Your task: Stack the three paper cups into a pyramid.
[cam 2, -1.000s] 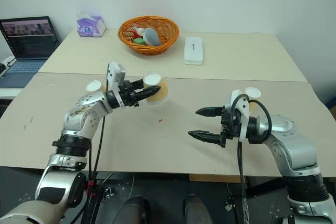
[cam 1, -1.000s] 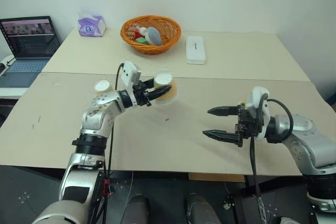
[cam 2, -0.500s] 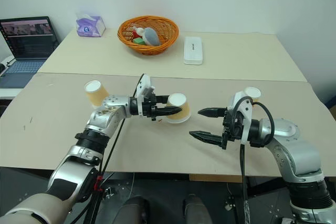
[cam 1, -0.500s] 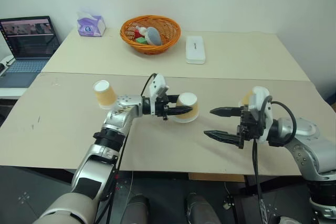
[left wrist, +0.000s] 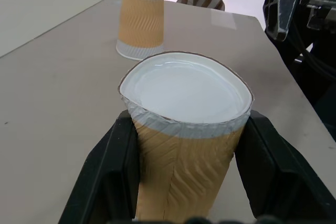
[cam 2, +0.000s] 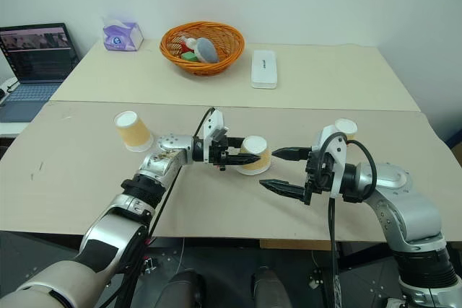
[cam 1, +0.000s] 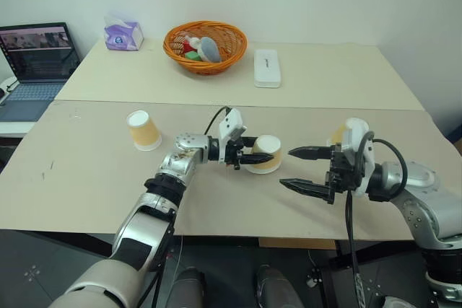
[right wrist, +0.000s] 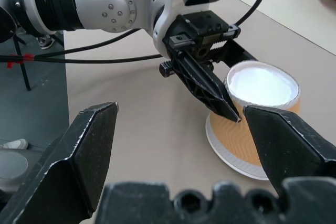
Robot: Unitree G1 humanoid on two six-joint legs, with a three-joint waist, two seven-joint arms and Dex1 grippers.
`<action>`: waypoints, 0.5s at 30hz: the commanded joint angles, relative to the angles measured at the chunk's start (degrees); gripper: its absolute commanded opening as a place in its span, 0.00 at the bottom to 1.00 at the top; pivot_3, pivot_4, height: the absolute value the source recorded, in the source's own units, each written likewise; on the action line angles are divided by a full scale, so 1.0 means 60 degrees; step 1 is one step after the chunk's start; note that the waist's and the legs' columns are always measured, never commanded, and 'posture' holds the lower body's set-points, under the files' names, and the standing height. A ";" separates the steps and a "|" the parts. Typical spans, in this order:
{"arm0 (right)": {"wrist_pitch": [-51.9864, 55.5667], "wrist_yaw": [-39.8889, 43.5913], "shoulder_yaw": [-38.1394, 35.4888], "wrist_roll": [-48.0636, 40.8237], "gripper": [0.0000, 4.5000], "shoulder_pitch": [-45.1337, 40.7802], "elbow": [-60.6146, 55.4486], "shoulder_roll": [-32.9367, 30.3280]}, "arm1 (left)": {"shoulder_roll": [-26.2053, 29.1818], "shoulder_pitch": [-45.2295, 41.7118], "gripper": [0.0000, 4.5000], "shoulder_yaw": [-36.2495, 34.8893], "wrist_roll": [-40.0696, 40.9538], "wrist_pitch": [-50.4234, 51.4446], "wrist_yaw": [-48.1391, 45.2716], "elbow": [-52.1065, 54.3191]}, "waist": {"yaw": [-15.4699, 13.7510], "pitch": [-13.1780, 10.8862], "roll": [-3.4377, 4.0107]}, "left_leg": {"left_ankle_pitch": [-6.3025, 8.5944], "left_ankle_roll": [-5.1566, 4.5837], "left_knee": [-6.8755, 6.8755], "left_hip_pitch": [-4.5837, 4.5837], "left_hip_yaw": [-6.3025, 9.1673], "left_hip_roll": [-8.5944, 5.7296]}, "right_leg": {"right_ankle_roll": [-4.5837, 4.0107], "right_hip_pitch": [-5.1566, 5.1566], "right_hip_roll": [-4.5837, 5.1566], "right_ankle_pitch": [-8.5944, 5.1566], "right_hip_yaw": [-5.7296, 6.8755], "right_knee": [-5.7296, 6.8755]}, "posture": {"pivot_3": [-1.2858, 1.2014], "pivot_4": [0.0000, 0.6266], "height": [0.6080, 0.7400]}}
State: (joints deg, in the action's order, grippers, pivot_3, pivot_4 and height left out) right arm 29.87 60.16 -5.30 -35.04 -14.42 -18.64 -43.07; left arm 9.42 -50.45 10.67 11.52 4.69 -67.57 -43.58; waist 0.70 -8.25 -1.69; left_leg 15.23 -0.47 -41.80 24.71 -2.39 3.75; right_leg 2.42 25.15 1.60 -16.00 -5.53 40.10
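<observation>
paper cups (cam 2: pixel 133 130): 3 | basket (cam 1: pixel 205 45): 1 | laptop (cam 1: pixel 35 59): 1 | tissue box (cam 1: pixel 119 34): 1

Beige table (cam 1: pixel 216 207) bears cups (cam 1: pixel 144 129), basket (cam 1: pixel 205 45), tissues (cam 1: pixel 121 34).

1. One upside-down paper cup (cam 1: pixel 144 129) stands on the front table (cam 1: pixel 72 178), far left.
2. A second cup (cam 1: pixel 266 154) sits mid-table between the two grippers.
3. A third (cam 2: pixel 345 129) stands behind the right arm.
4. Basket (cam 1: pixel 205 45), tissue box (cam 1: pixel 120 34) and case (cam 1: pixel 267 68) lie on the rear table; laptop (cam 1: pixel 35 59) far left.
</observation>
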 commanded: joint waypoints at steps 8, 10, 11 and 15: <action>-0.0120 -0.0076 -0.0382 -0.0234 1.00 0.0030 -0.0328 -0.0062 | -0.0164 -0.0611 0.49 -0.0242 -0.0472 -0.1148 0.0208 -0.0989 | -0.0004 0.0000 -0.0001 | 0.0000 0.0000 -0.0001 0.0000 0.0000 -0.0001 | 0.0000 -0.0001 0.0001 0.0000 0.0000 0.0000 | 0.52 0.24 0.50; -0.0071 -0.0011 -0.0401 -0.0238 1.00 0.0080 -0.0337 -0.0163 | -0.0194 -0.0648 0.49 -0.0297 -0.0490 -0.1207 0.0230 -0.1097 | -0.0003 0.0000 -0.0001 | 0.0000 0.0000 -0.0001 -0.0001 0.0001 -0.0001 | 0.0000 -0.0002 0.0001 0.0000 0.0000 0.0001 | 0.52 0.24 0.50; -0.0048 0.0020 -0.0411 -0.0238 1.00 0.0103 -0.0334 -0.0208 | -0.0206 -0.0663 0.49 -0.0320 -0.0487 -0.1230 0.0230 -0.1135 | -0.0003 0.0000 -0.0001 | 0.0000 0.0000 -0.0001 -0.0001 0.0001 -0.0001 | 0.0000 -0.0002 0.0000 0.0000 0.0000 0.0001 | 0.52 0.24 0.50; -0.0264 0.0159 -0.0652 0.0084 1.00 0.0392 0.0100 -0.0607 | -0.0205 -0.0736 0.49 -0.0392 -0.0514 -0.1311 0.0275 -0.1304 | -0.0007 -0.0001 -0.0001 | 0.0000 0.0000 -0.0001 0.0001 0.0002 -0.0001 | 0.0002 -0.0002 0.0001 0.0000 0.0001 -0.0001 | 0.52 0.24 0.50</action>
State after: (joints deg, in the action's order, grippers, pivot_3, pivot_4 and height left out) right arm 29.87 60.79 -6.03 -34.55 -12.02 -17.86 -45.81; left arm 8.22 -53.34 8.96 9.06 -2.33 -66.69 -51.20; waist 0.65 -8.26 -1.70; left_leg 15.23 -0.47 -41.81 24.73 -2.38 3.74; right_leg 2.43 25.14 1.61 -16.00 -5.53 40.09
